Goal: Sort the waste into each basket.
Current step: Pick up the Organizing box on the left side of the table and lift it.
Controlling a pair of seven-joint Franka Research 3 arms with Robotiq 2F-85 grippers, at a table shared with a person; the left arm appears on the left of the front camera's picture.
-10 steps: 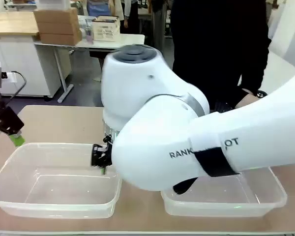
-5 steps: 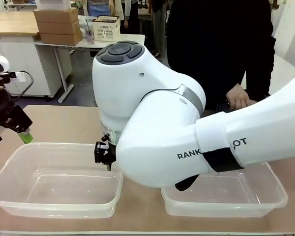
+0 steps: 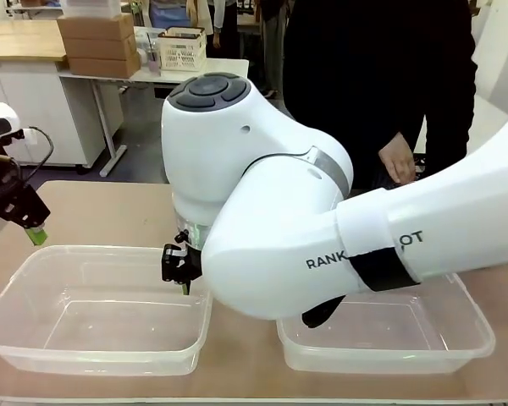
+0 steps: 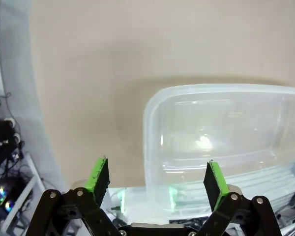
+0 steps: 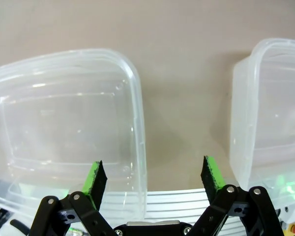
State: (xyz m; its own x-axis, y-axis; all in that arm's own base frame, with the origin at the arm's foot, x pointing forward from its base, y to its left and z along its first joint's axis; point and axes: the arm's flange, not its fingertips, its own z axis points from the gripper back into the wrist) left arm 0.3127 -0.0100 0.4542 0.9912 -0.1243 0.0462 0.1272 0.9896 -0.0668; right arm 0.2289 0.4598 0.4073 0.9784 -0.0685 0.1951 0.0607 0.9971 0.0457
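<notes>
While both pairs of jaws are standing wide apart and holding nothing, the right gripper point(image 5: 152, 163) is hanging over the right rim of the left tub point(image 3: 93, 357), which is sitting side by side with the right tub at the near edge. The left gripper point(image 4: 157, 162) is hovering just off the left tub's far left corner. The right arm point(image 3: 322, 245) is reaching across the middle, hiding much of the table point(image 3: 110, 211). A person point(image 3: 372, 76) is standing at the far side, one hand point(image 3: 398, 161) hanging.

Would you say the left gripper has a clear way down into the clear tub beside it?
Probably yes: the left gripper hangs open just off the far left corner of the left tub, nothing lies between them, and the right gripper sits away at the opposite far corner.
</notes>
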